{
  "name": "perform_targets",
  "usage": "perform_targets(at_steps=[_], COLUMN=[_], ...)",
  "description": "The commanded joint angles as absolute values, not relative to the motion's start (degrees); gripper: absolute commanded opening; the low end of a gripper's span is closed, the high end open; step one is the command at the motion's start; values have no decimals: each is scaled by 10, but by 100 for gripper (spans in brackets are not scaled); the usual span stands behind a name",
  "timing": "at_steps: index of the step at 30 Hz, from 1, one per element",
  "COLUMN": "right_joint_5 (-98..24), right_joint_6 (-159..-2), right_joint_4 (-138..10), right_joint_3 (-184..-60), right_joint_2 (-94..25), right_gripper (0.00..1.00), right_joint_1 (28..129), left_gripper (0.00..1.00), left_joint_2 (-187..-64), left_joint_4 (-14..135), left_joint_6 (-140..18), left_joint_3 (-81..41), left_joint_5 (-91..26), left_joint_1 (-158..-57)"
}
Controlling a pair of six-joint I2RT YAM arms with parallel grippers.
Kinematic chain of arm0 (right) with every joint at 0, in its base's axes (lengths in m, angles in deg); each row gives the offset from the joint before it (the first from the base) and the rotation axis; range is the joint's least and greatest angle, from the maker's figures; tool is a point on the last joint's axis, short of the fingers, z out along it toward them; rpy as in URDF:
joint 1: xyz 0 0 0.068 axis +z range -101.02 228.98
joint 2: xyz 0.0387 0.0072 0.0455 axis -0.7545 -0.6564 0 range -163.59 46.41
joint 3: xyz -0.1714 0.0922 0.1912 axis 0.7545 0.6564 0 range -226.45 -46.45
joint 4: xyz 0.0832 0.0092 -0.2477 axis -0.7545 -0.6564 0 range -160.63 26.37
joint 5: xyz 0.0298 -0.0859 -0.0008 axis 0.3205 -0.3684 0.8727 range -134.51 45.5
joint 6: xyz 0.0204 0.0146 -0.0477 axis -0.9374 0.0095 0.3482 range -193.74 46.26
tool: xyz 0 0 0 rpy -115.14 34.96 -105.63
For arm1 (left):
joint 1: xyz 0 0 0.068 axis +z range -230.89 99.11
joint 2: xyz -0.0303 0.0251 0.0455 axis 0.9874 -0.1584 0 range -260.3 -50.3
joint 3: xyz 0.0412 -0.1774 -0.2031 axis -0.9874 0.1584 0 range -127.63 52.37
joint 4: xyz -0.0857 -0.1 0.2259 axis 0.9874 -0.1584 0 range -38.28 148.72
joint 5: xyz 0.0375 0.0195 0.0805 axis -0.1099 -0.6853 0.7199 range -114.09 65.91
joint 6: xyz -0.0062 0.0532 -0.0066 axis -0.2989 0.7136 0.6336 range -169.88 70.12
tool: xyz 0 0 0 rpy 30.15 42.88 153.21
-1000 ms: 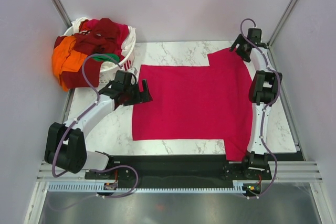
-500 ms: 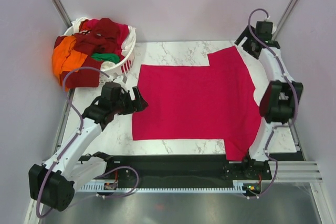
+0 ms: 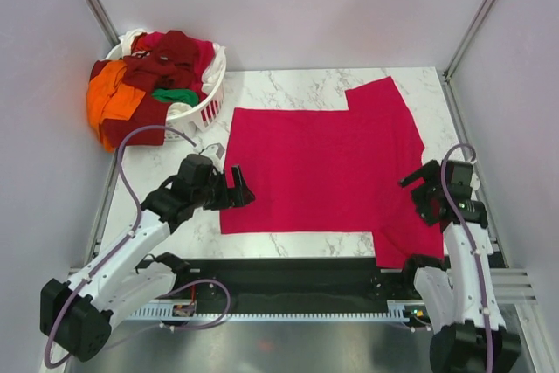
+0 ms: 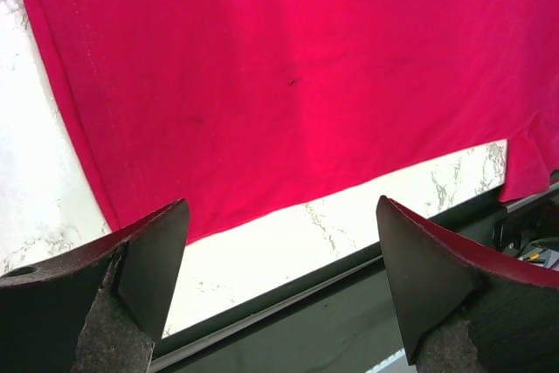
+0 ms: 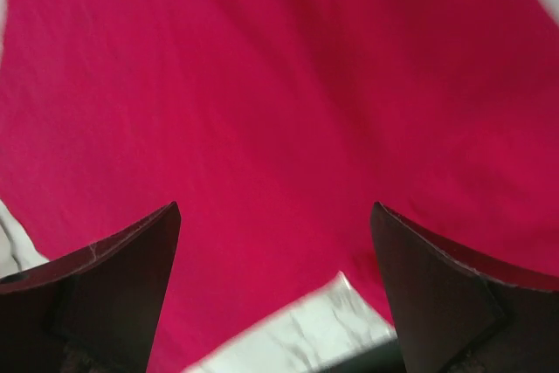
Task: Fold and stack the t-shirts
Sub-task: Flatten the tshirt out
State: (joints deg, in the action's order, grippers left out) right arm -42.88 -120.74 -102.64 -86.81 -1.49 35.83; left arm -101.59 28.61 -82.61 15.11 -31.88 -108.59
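Top external view: marble desk (image 3: 297,86) is filling the middle of the frame. A pink shirt (image 3: 323,168) is lying spread flat on it, taking up most of the centre and right. Its hem is facing left. One sleeve is pointing to the far right corner, and the other is reaching the near edge and lapping onto the black strip (image 3: 288,270) there.

A white basket (image 3: 206,107) is sitting at the far left corner of the desk, just beside the pink shirt's far-left corner. More shirts are piling up in it. A maroon shirt (image 3: 168,63) is lying on top, an orange shirt (image 3: 105,98) is hanging over the left rim, a green shirt (image 3: 175,94) is showing near the front rim, and a bit of white cloth (image 3: 131,38) is showing at the back.

The left end effector (image 3: 234,191) is hovering just beside the pink shirt's near-left corner with its jaws spread wide, gripping nothing. In the left wrist view, the hem and near edge are running between the fingers (image 4: 153,251), with bare desk below them.

The right end effector (image 3: 417,189) is hanging over the shirt's right side, above the near sleeve. Its jaws are also spread wide and holding nothing. In the right wrist view, pink cloth is filling the gap between the fingers. Neither end effector is touching the cloth.
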Motion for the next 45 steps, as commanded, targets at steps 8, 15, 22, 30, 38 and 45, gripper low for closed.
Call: perform_targets(at_steps=[8,15,22,30,38,45], right_joint_5=[-400,-335,-364,-350,-370,-506], right_joint_6=[-1293,-1227,-1203,-1197,-1137,-1114], right_joint_4=[-1111,-916,-833,-795,-887,-1028], right_joint_3=[-770,-790,-839,-951,-1027,-1002], right_joint_2=[98,-157,-307,-490,-459,-210], right_gripper=[98,97,96,96,97,98], right_joint_1=[451,469,469,468,472,517], left_gripper=[95,94,96,94,92,97], left_joint_2=[-1019,-1136,-1358,-1553,-1547,-1377], left_joint_4=[328,383,433,431,394,365], left_joint_6=[-873,-867,-879,-844,-828,-821], left_joint_3=[163,137,52,-85,-122,-72], left_joint_5=[-291,-287,-323,-351,-360,-332], left_joint_1=[-1093,-1092,-1083,-1042,-1010,-1013])
